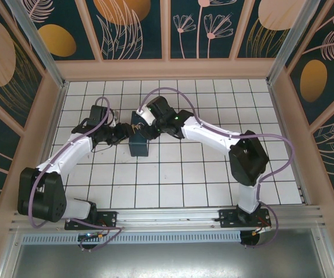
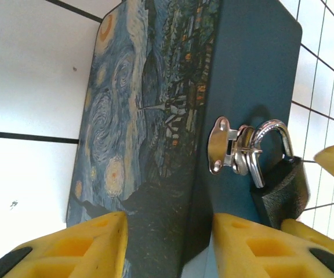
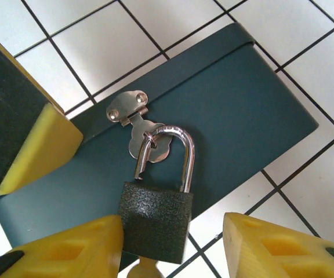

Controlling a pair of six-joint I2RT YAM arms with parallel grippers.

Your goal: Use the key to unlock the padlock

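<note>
The padlock (image 3: pixel 156 217), a dark textured body with a silvery shackle, hangs from the hasp (image 3: pixel 146 139) of a teal box (image 3: pixel 231 110). One shackle leg is lifted out of the body. The key (image 3: pixel 145 270) shows only as a small pale rounded head under the padlock body. My right gripper (image 3: pixel 173 249) is open, with one finger against the padlock's side and the other apart. In the left wrist view the padlock (image 2: pixel 280 194) is at lower right. My left gripper (image 2: pixel 170 243) is open, its fingers straddling the box's edge (image 2: pixel 199 191).
The box (image 1: pixel 139 145), with a starry-night painted lid (image 2: pixel 132 116), stands on the white tiled floor (image 1: pixel 202 179) between both grippers (image 1: pixel 122 134) (image 1: pixel 142 128). A left finger (image 3: pixel 28 139) sits close beside the hasp. Walls enclose the floor on three sides.
</note>
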